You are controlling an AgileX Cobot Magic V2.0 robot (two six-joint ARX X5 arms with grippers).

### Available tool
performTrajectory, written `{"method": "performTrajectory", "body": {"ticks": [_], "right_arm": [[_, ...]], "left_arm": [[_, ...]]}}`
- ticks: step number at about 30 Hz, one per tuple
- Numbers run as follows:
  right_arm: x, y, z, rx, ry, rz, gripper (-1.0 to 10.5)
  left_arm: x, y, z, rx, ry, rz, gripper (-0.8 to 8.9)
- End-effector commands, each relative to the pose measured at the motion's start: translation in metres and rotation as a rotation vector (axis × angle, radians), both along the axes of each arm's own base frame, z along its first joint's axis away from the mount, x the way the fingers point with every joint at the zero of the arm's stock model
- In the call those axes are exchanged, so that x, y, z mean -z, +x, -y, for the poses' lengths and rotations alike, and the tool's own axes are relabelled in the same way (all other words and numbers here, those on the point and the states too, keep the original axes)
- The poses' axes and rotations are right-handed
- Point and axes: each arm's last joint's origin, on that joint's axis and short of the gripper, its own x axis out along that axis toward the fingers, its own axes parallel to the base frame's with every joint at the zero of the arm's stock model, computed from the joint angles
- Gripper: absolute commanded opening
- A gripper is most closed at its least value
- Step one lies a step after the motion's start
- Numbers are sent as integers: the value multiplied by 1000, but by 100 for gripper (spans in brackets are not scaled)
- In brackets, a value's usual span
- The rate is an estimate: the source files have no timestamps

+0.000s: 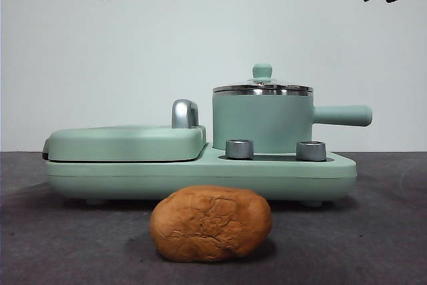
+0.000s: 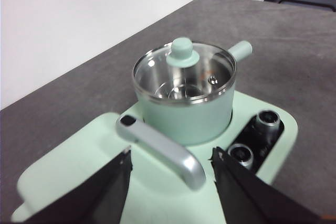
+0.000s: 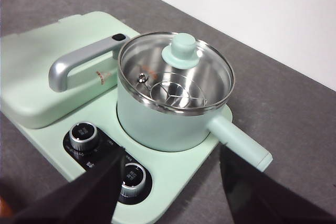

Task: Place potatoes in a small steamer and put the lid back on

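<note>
Front view shows the potato (image 1: 211,223) lying on the dark table (image 1: 373,231), just in front of the mint-green cooker base (image 1: 280,170) and apart from it. On that base, the small steamer (image 1: 261,123) stands upright with the glass lid (image 1: 262,88) seated on its steel rim, next to the flat griddle cover (image 1: 127,142) with its chrome handle (image 1: 185,113). The left arm is moving high above while the right arm waits: the left gripper (image 2: 173,169) and the right gripper (image 3: 170,182) each hold their jaws apart, clamped on nothing.
</note>
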Motion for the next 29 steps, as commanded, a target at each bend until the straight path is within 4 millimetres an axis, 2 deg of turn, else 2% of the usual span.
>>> {"method": "performTrajectory", "body": {"ticks": [1, 19, 29], "right_arm": [[-7, 0, -1, 5, 35, 7, 285], [-8, 1, -1, 14, 61, 7, 285], [-8, 1, -1, 18, 69, 2, 285]], "left_arm": [[-4, 16, 14, -9, -48, 1, 247], [2, 121, 111, 85, -51, -62, 248], [9, 155, 149, 121, -50, -61, 248]]}}
